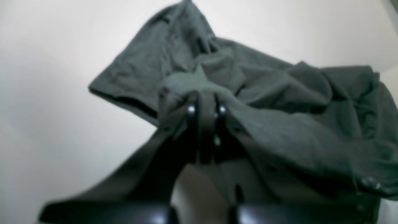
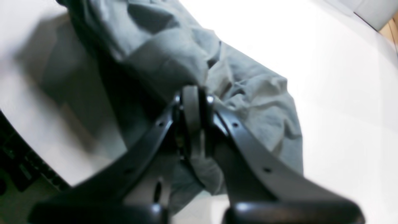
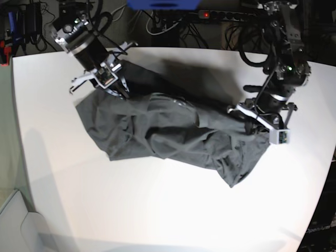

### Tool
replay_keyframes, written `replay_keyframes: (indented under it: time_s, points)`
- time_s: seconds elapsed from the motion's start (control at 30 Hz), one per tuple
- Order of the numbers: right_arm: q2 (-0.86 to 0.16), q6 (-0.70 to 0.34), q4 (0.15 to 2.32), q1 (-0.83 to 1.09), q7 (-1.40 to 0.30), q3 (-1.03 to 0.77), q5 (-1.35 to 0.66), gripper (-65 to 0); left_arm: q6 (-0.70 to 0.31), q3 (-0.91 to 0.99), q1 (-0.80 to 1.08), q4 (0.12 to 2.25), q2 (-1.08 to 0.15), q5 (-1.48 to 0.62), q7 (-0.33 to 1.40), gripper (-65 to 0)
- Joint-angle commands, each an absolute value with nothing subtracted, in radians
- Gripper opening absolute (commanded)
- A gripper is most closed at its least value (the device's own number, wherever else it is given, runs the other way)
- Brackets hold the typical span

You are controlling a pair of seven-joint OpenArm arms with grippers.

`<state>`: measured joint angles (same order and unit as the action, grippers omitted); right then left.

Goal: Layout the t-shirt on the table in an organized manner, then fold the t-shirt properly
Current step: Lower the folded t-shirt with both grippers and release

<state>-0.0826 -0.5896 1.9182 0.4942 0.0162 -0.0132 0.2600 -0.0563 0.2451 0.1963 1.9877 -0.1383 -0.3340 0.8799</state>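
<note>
The layout step is in hand: the t-shirt (image 3: 168,131) lies crumpled mid-table (image 3: 157,210), strung between both arms. The left gripper (image 1: 205,109) and right gripper (image 2: 192,99) each pinch cloth (jaws pressed together). Next, I judge, pull apart to flatten it.

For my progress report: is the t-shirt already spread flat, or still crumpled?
Still crumpled. The t-shirt lies bunched in deep wrinkles on the table, each end pinched by the left gripper and right gripper.
</note>
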Motion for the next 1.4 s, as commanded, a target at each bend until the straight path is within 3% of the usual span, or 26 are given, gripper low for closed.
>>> replay_keyframes:
  time_s: [0.0,0.37,0.53,1.23,1.37]
  points:
    - [-0.085,-0.587,1.929,0.495,0.047,-0.015,0.26,-65.0,-0.061,0.245,0.193,2.005,-0.157,-0.335,0.857,-64.5]
    - [-0.085,-0.616,1.859,0.512,0.045,0.008,0.286,-64.9,-0.053,0.248,0.242,2.002,-0.246,-0.332,0.857,-64.5]
    - [-0.085,-0.698,1.844,0.539,0.045,0.038,0.291,-64.8,-0.053,0.248,0.245,2.002,-0.306,-0.331,0.857,-64.5]
    - [-0.125,-0.698,1.851,0.542,-0.11,0.16,0.291,-64.4,-0.062,0.447,0.262,1.979,-0.386,-0.326,0.972,-64.0]
    - [-0.125,-0.698,1.86,0.542,-0.11,0.16,0.292,-57.5,-0.062,0.441,0.26,1.959,-0.403,-0.257,0.972,-61.0]
